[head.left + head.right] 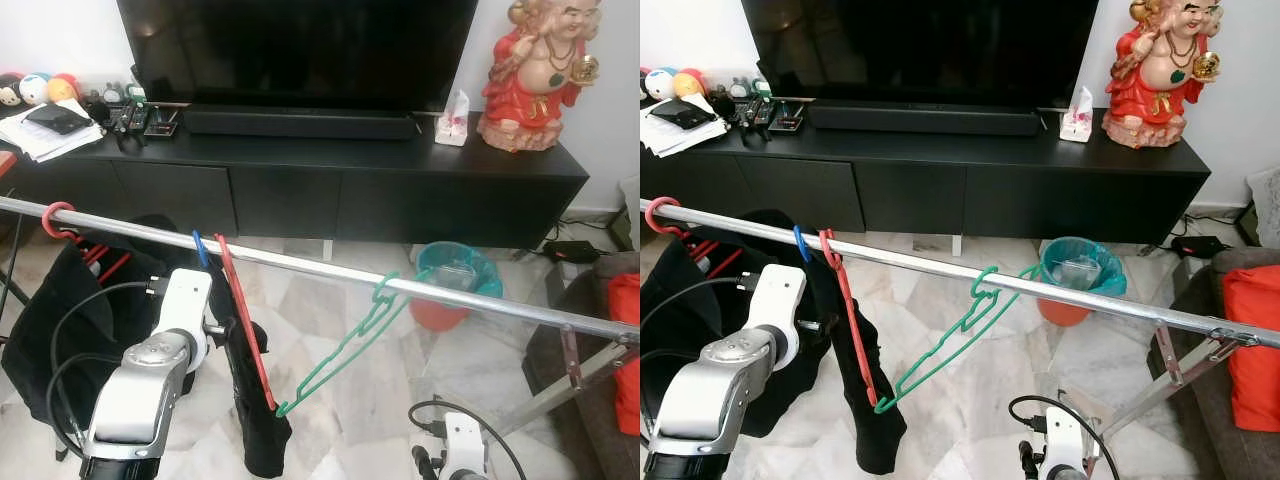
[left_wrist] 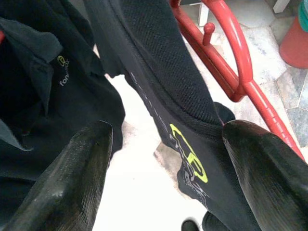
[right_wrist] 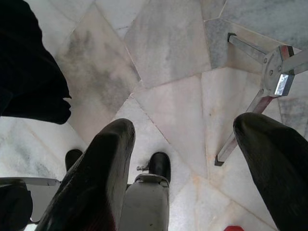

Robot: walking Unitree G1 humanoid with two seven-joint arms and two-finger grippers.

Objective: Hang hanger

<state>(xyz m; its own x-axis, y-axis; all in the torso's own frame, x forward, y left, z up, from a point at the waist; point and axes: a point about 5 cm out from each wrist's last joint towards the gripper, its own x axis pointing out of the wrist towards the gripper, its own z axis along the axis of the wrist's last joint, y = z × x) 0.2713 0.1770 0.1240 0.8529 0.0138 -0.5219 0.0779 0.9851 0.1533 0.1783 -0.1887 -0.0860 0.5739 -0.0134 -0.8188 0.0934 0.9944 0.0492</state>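
A silver rail (image 1: 480, 298) runs slanted across the room in front of me. On it hangs an empty red hanger (image 1: 245, 320) beside a black garment (image 1: 258, 410) with a yellow-green logo (image 2: 190, 166). To its right an empty green hanger (image 1: 345, 355) hangs by its hook. My left gripper (image 2: 166, 132) is open at the black garment, right beside the red hanger (image 2: 240, 72), with the cloth lying between its fingers (image 2: 86, 159). My right gripper (image 3: 185, 125) hangs low and open above the marble floor.
More black clothing (image 1: 60, 310) hangs at the rail's left end on a red hook (image 1: 55, 215). A blue hook (image 1: 200, 248) sits beside the red hanger. Behind stand a black TV console (image 1: 400, 190), a teal bin (image 1: 460, 272) and the rack's leg (image 3: 250, 125). A red cushion (image 1: 1252, 330) lies at right.
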